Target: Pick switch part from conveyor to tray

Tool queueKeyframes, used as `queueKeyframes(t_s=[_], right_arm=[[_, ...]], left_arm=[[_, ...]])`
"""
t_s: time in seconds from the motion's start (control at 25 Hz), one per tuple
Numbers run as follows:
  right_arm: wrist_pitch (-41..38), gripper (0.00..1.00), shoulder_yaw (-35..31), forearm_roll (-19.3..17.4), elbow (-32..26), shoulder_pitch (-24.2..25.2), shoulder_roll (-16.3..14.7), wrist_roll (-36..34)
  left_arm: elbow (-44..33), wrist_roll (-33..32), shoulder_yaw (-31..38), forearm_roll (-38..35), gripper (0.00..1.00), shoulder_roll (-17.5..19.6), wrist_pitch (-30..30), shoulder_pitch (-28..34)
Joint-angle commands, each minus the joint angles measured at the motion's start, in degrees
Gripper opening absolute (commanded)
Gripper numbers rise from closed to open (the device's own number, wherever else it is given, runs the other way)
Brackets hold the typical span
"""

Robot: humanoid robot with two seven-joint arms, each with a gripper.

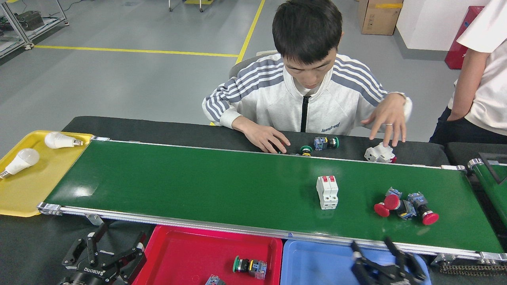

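Two robot grippers show along the bottom edge of the frame, both with fingers spread and holding nothing: the left gripper sits at lower left over the dark table, and the right gripper sits at lower right over the blue tray, partly blurred. Between them, at bottom centre, a red tray holds a green-capped switch part lying on its side, with a second part cut off by the bottom edge of the frame just left of it. Across the middle of the frame runs the conveyor, a wide dark-green belt with silver rails. On its right half stands a white circuit breaker with red toggles, and further right lies a cluster of red-capped switch parts, touching one another. At far left a yellow tray carries two white light bulbs. Behind the belt, at upper centre, a seated person in a striped grey jacket rests one hand on the table near small green-capped parts and holds the other hand open above a white part. A second person stands at the right edge.
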Motion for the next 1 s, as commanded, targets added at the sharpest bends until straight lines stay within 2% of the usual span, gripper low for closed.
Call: queueKeyframes(t_s=[0.0, 0.12, 0.4, 0.52, 0.64, 0.88, 0.96], right_arm=[[6.4, 0.97, 0.1, 0.6, -0.7, -2.2, -0.9, -0.7], [8.2, 0.97, 3.1, 3.9, 0.2, -5.1, -3.0, 2.9], [11.9, 0.97, 12.2, 9.2, 3.6, -11.5, -3.3, 6.5], [13.8, 0.98, 16.6, 10.4, 6.7, -13.8, -3.3, 7.4], [16.1, 0.98, 18.1, 10.5, 10.0, -17.0, -3.3, 7.6], [19.5, 0.98, 23.8, 10.8, 19.7, -25.6, -3.3, 7.8], [21.9, 0.93, 25.3, 10.8, 22.7, -28.5, -3.2, 7.8]], left_arm=[[-0.7, 0.2, 0.1, 0.0, 1.00, 0.1, 0.0, -0.2], [-0.7, 0.2, 0.1, 0.0, 1.00, 0.1, 0.0, -0.4], [-0.8, 0.2, 0.1, -0.1, 1.00, 0.1, 0.0, -0.3], [-0.7, 0.2, 0.1, -0.1, 1.00, 0.3, -0.1, -0.4], [-0.4, 0.2, 0.0, -0.2, 1.00, 0.3, -0.1, -0.3], [-0.1, 0.2, -0.1, -0.1, 1.00, 0.4, -0.2, -0.4], [0.1, 0.2, -0.2, -0.1, 1.00, 0.3, -0.4, -0.3]])
